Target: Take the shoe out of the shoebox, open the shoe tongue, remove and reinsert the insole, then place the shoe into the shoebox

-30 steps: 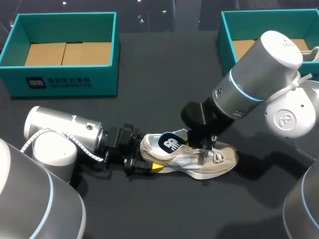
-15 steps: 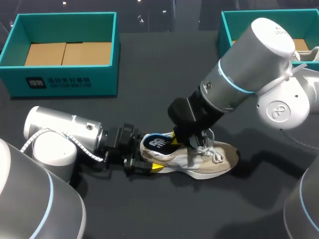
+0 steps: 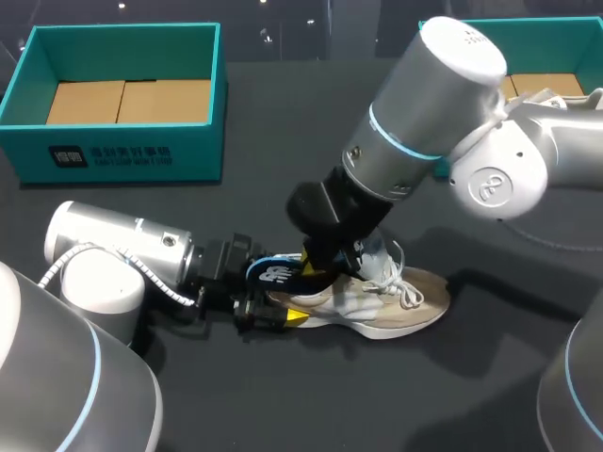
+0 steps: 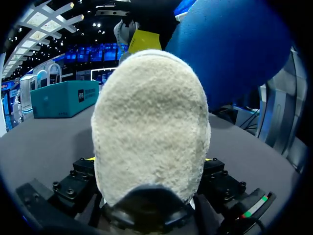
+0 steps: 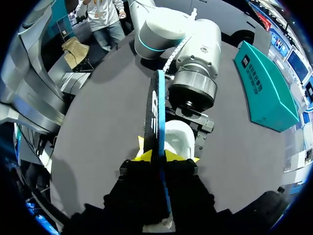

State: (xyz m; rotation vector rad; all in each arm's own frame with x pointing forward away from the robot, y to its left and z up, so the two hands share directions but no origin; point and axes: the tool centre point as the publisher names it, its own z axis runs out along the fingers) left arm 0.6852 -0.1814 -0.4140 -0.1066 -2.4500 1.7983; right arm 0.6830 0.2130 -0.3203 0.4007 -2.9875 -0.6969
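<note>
Right fingers [image 5: 143, 155] clamped on insole [image 5: 155, 115]; left fingers [image 3: 295, 316], mostly hidden by shoe [image 4: 151, 127] heel, grip it.

Left arm [image 3: 118, 247] and right arm [image 3: 429, 113]: fat silver-grey cylinders, pale blue joint rings, a white cable [image 3: 155, 281] on the left. Left end effector [image 3: 280, 315] and right end effector [image 5: 159, 155] are black, bolted, yellow-tipped.

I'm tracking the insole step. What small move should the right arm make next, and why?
Probably draw the insole up and back, away from the shoe. The right gripper pinches it on edge, and its toe end seems not yet clear of the shoe. The left gripper clamps the heel, so the shoe should stay put.
</note>
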